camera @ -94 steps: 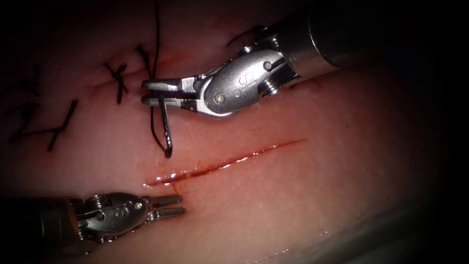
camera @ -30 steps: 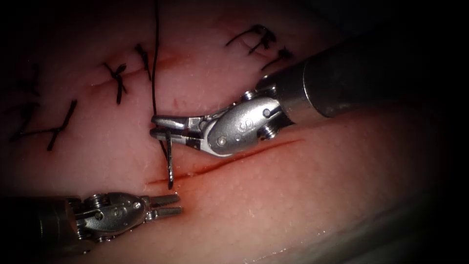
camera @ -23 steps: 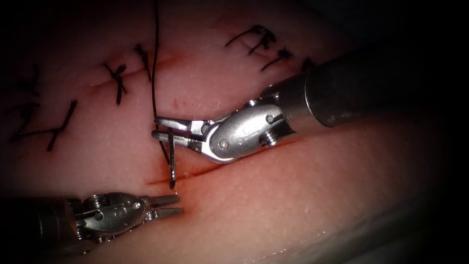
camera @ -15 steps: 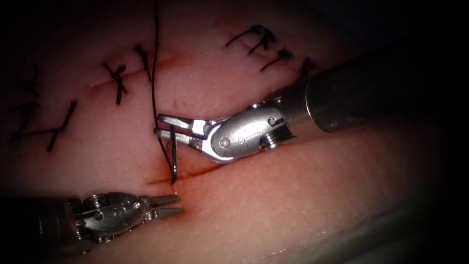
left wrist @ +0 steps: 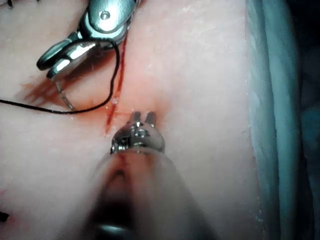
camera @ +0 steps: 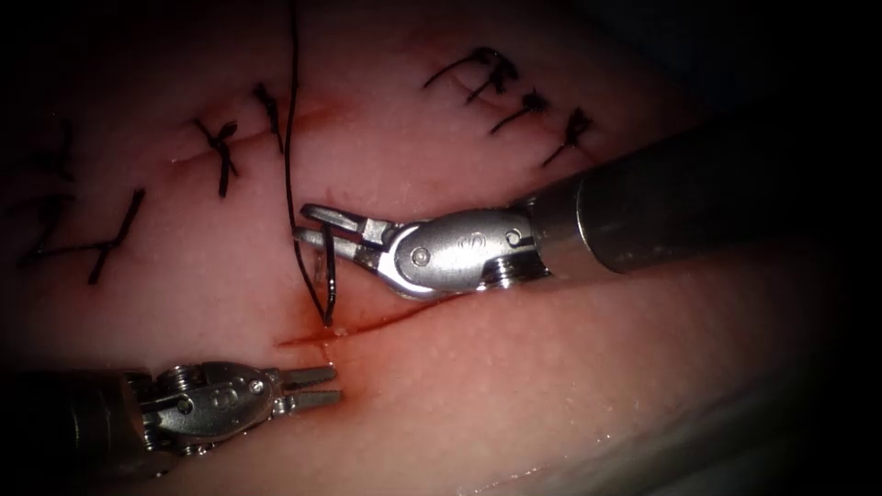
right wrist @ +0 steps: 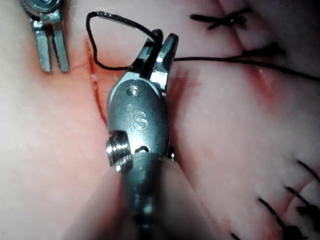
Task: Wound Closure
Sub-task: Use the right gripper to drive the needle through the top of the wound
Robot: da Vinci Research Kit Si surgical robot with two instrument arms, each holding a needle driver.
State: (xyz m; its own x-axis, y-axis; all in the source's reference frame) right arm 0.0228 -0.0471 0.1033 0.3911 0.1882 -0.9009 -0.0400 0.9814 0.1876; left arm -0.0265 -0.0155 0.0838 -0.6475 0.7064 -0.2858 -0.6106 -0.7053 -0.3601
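The tissue bears a red cut that runs up to the right; its right part lies under the right tool. The right tool hangs over the cut's left part, jaws shut on the curved needle near its upper end. The needle hangs down, and its lower end touches the tissue at the cut's far edge near the left end. Whether it has entered, I cannot tell. Black thread runs down past those jaws and curves to the needle's lower end. The left tool lies just below the cut's left end, jaws slightly open, holding nothing. In the right wrist view, the right tool grips the needle beside a thread loop.
Several tied black stitches with cut ends lie on the tissue to the upper left, and more stitches above the right tool's shaft. Red fluid stains the cut's left end. The tissue's pale edge runs to the side of the left tool.
The right tool has come down from above the cut with the needle and turned its wrist, which brought the needle's lower end to the cut's left end. The left tool has stayed still.
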